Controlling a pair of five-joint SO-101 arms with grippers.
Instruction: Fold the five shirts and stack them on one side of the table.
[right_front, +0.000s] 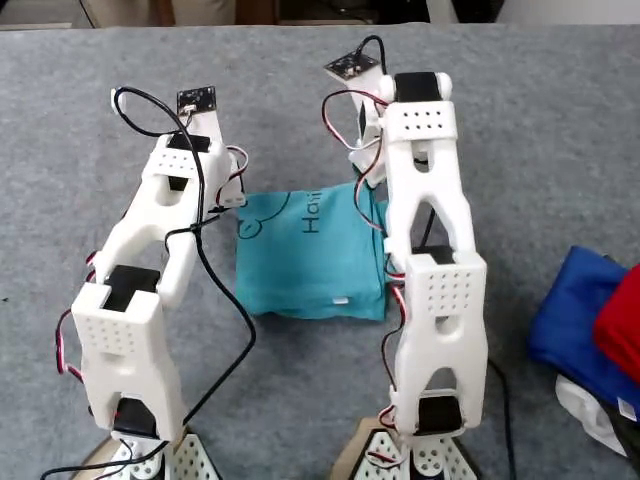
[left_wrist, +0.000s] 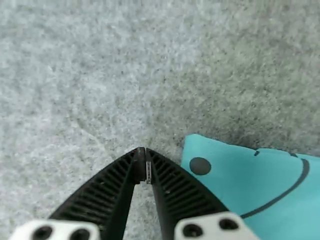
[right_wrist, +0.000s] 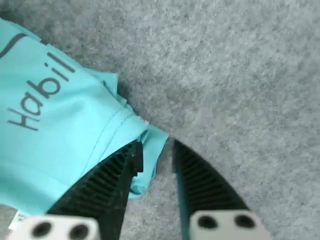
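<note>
A folded teal shirt (right_front: 310, 255) with dark print lies on the grey carpeted table between the two arms. My left gripper (left_wrist: 142, 162) is shut with nothing in it, its tips resting just off the teal shirt's corner (left_wrist: 245, 185). My right gripper (right_wrist: 156, 150) stands open at the shirt's far right corner, and a loose teal fold (right_wrist: 152, 142) lies between its tips. In the high view the right arm (right_front: 430, 200) covers the shirt's right edge and the left arm (right_front: 165, 210) stands beside its left edge.
A heap of shirts sits at the table's right edge: a blue one (right_front: 570, 320), a red one (right_front: 622, 325) and a white one (right_front: 590, 405). Bare grey carpet (right_front: 540, 130) lies beyond and to the left of the arms.
</note>
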